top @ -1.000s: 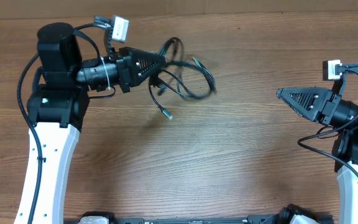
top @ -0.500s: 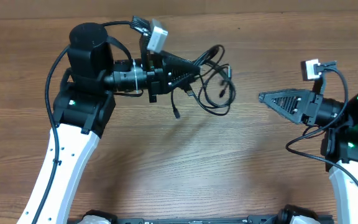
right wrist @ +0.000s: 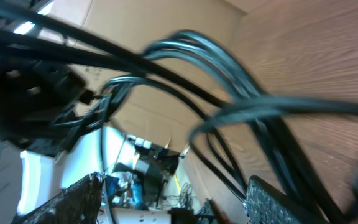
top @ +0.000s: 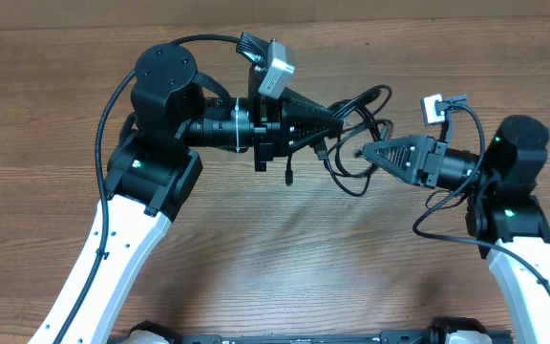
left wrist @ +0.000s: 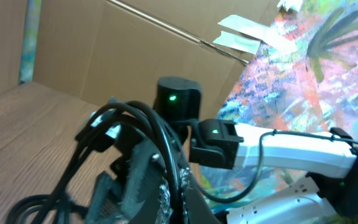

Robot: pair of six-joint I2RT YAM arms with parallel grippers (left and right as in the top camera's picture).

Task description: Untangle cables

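The cables (top: 363, 122) are thin black wires in a tangled bundle of loops, held up over the middle of the wooden table (top: 256, 248). My left gripper (top: 335, 124) is shut on them, and in the left wrist view a strand (left wrist: 143, 121) is pinched between its pads (left wrist: 178, 194). A plug end (top: 288, 178) dangles below. My right gripper (top: 366, 151) is open, its tip at the bundle's right side. In the right wrist view blurred loops (right wrist: 229, 68) cross just ahead of the spread fingers (right wrist: 277, 202), with nothing pinched between them.
Both arms reach toward the table's centre, and their tips nearly meet. The right arm (left wrist: 291, 146) fills the right side of the left wrist view. A cardboard wall (left wrist: 104, 56) stands behind the table. The thicker arm cables (top: 447, 215) loop beside each wrist.
My left arm has carried the bundle rightward to the table's middle. My right arm has swung left until its tip reaches the loops.
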